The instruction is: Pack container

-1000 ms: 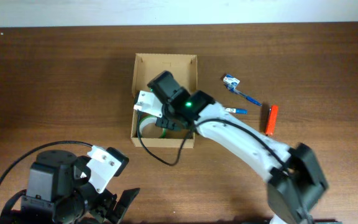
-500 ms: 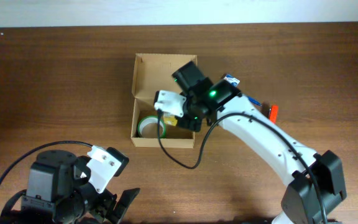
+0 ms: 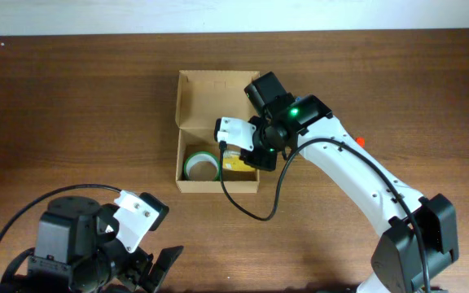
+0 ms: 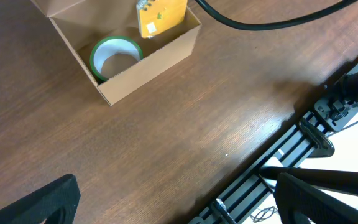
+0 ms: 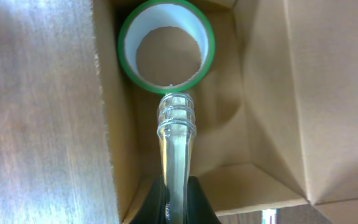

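Observation:
The container (image 3: 217,185) is an open tan cardboard box, its flap lid standing up at the far side. A green-rimmed tape roll (image 3: 201,165) lies flat in its near left corner. My right gripper (image 3: 245,156) hovers above the box's right half, shut on a yellow card pack (image 3: 238,163) with a clear plastic front. In the right wrist view the pack (image 5: 176,137) is edge-on between the gripper (image 5: 177,186), pointing at the roll (image 5: 166,46). My left gripper (image 4: 185,200) hovers open over bare table, well short of the box (image 4: 148,62).
An orange marker (image 3: 357,142) pokes out from behind the right arm, right of the box. A black cable (image 3: 251,210) loops over the table in front of the box. The table's near edge and a black rail (image 4: 291,146) lie below the left gripper.
The right arm has swung rightward across the box with the pack, uncovering the tape roll. The left arm has not moved.

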Robot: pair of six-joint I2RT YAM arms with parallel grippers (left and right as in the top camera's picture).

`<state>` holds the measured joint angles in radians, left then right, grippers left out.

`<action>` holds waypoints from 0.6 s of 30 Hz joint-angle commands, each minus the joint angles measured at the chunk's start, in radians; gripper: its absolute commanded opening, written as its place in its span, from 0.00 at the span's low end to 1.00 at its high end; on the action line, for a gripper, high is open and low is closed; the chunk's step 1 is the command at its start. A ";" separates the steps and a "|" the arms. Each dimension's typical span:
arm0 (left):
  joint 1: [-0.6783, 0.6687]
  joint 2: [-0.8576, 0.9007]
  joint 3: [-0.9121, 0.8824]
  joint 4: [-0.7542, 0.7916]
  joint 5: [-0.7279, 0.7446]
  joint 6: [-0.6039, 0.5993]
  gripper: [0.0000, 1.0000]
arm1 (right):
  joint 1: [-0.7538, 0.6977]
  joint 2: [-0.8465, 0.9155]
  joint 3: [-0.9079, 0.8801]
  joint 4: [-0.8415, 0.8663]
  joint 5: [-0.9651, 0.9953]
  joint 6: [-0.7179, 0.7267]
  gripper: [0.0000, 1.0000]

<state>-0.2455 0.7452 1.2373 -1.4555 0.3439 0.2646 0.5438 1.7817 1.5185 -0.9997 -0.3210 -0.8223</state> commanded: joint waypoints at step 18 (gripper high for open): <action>0.000 0.000 0.011 0.000 0.018 -0.010 1.00 | 0.076 0.060 0.012 -0.037 0.038 -0.046 0.04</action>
<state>-0.2455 0.7452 1.2373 -1.4555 0.3439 0.2646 0.6067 1.8221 1.5185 -1.0363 -0.3126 -0.8619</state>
